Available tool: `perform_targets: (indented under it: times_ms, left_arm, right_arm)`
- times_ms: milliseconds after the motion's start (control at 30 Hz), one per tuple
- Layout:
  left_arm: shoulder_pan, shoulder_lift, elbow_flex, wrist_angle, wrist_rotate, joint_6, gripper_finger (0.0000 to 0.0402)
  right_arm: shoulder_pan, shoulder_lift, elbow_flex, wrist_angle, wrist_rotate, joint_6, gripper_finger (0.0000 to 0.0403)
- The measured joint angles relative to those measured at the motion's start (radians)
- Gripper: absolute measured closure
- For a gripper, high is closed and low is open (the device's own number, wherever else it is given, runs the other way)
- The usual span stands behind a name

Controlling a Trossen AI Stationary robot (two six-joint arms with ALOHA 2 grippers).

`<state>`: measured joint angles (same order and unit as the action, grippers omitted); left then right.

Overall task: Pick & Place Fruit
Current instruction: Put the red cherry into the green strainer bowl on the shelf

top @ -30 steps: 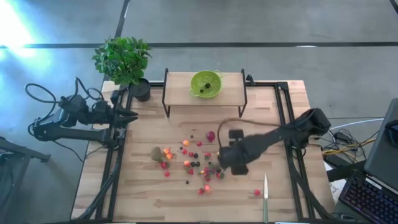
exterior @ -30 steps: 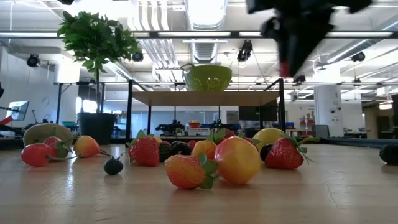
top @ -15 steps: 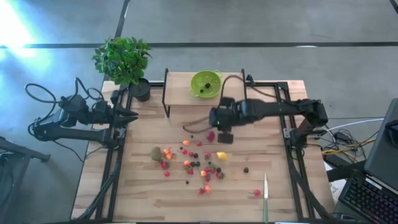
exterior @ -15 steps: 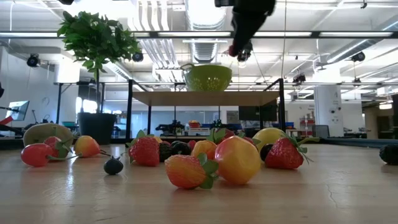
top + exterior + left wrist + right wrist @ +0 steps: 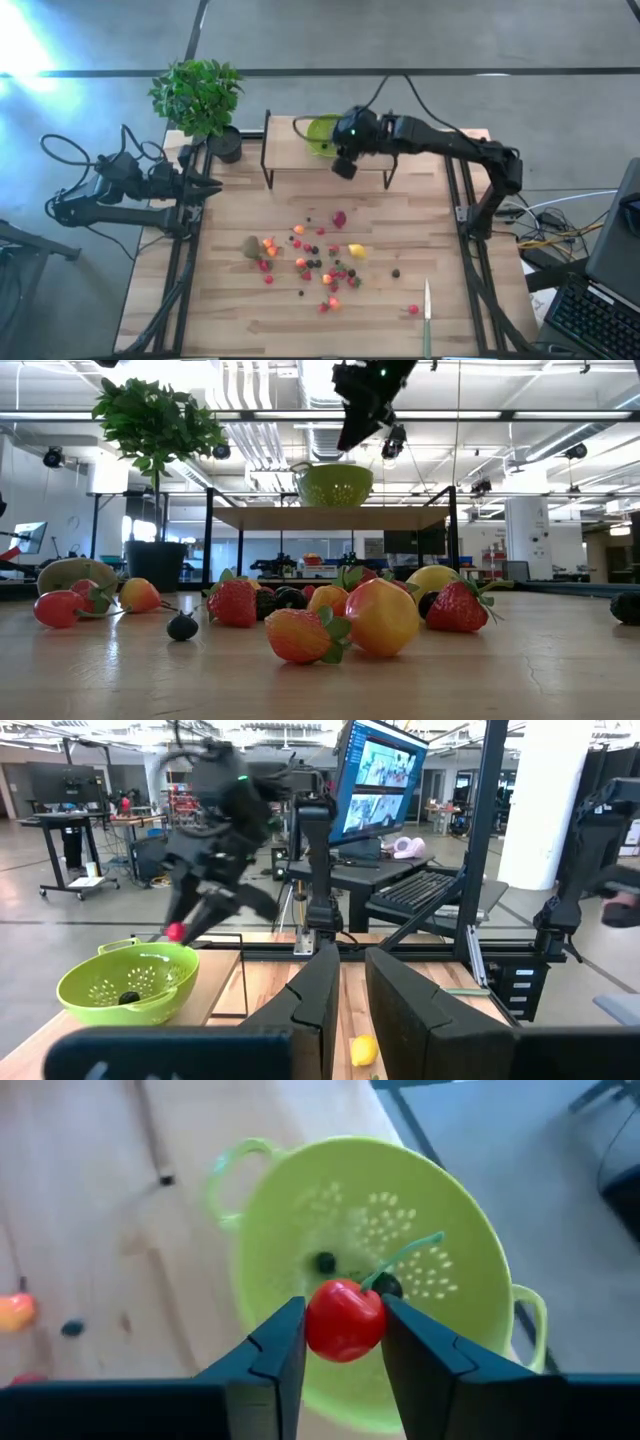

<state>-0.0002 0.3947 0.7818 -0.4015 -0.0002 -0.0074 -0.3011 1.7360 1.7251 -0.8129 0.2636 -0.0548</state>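
Hovering over the lime-green bowl (image 5: 375, 1270), the right gripper (image 5: 343, 1342) is clamped on a small red cherry (image 5: 344, 1320), its green stem (image 5: 405, 1258) sticking out past the fingers (image 5: 275, 1350) toward the bowl's middle. Biggest risk, probably: the cherry sits over the bowl's near side rather than dead centre, so if it's let go from this height it could clip the rim or bounce back out onto the raised shelf (image 5: 290, 150) the bowl is parked on. The stem could also snag a finger on release. The cherry looks glossy, round and tiny, pinched across its widest part. A couple of dark berries (image 5: 324, 1262) are already in the bowl beyond the fingertips. The rest of the fruit (image 5: 310, 262) is scattered on the desk (image 5: 230, 300), well away. The left gripper (image 5: 205, 186) is parked off at the desk edge, fingers slightly open and holding nothing.
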Motion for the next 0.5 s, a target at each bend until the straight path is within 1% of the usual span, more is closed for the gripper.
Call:
perform_targets:
  times_ms: [67, 200, 333, 500]
  left_arm:
    - [0.000, 0.000, 0.000, 0.000, 0.000, 0.000, 0.0339]
    - [0.000, 0.000, 0.000, 0.000, 0.000, 0.000, 0.0339]
    - [0.000, 0.000, 0.000, 0.000, 0.000, 0.000, 0.0339]
    - [0.000, 0.000, 0.000, 0.000, 0.000, 0.000, 0.0339]
  right_arm:
    - [-0.033, 0.000, -0.024, 0.029, -0.032, 0.003, 0.0300]
    - [-0.079, 0.000, -0.055, 0.059, -0.038, 0.026, 0.0296]
    - [-0.093, 0.001, -0.078, 0.063, -0.040, 0.037, 0.0285]
    - [-0.090, 0.001, -0.107, 0.064, -0.037, 0.029, 0.0289]
